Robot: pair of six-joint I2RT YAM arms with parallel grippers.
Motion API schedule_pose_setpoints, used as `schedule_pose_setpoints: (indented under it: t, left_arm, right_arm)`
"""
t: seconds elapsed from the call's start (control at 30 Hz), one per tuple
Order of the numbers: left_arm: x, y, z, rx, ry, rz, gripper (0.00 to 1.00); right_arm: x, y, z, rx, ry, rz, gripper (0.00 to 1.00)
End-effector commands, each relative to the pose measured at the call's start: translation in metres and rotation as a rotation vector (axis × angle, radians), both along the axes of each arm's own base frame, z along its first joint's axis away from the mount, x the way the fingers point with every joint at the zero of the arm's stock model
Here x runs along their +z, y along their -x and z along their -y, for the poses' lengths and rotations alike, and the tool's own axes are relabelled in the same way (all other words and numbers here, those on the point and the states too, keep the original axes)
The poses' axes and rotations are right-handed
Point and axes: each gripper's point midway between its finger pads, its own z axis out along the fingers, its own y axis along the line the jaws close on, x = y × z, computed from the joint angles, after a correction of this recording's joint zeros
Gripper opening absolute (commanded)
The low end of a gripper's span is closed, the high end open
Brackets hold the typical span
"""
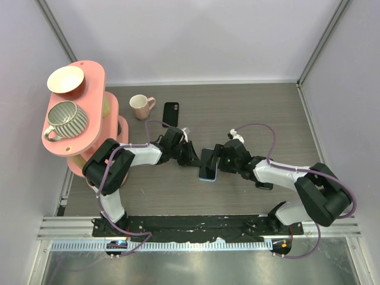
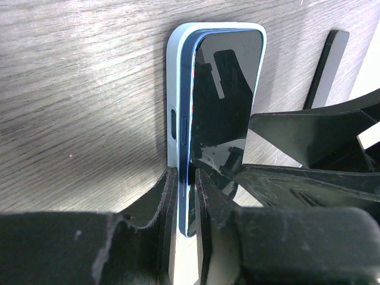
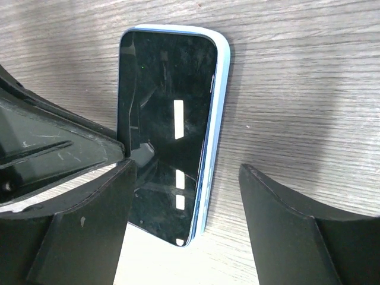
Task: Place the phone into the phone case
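Long axis of phone [image 2: 228, 89] runs roughly near-far, screen toward right gripper [image 3: 185, 172], jaws wide, gripping nothing; left gripper [image 2: 187, 184] clamped across phone's thickness

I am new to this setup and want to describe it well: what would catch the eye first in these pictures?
First, the middle of the table, where the left gripper pinches the light-blue phone and the open right gripper straddles it. Next, the black phone lying alone farther back, beside a pink mug. At the far left, a pink shelf carries a bowl and a striped cup.
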Motion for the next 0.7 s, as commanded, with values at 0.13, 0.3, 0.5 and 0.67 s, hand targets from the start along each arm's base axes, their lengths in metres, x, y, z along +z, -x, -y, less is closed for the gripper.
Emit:
schedule_pose_setpoints:
  t: [0.13,0.3,0.5,0.67]
  left_arm:
    - [-0.031,0.013,-0.019,0.017,-0.12,-0.055,0.18]
    - [-0.031,0.015,-0.016,0.007,-0.104,-0.069,0.18]
    - [-0.026,0.021,-0.006,-0.013,-0.013,-0.077,0.18]
    - [-0.024,0.021,-0.005,-0.016,0.01,-0.078,0.17]
  right_arm:
    - [-0.012,-0.01,-0.022,0.014,0.102,0.025,0.76]
    - [-0.014,-0.005,-0.041,0.036,-0.004,0.026,0.76]
    - [0.028,0.004,-0.072,0.15,-0.337,0.079,0.76]
    - [0.048,0.013,-0.081,0.206,-0.466,0.072,0.76]
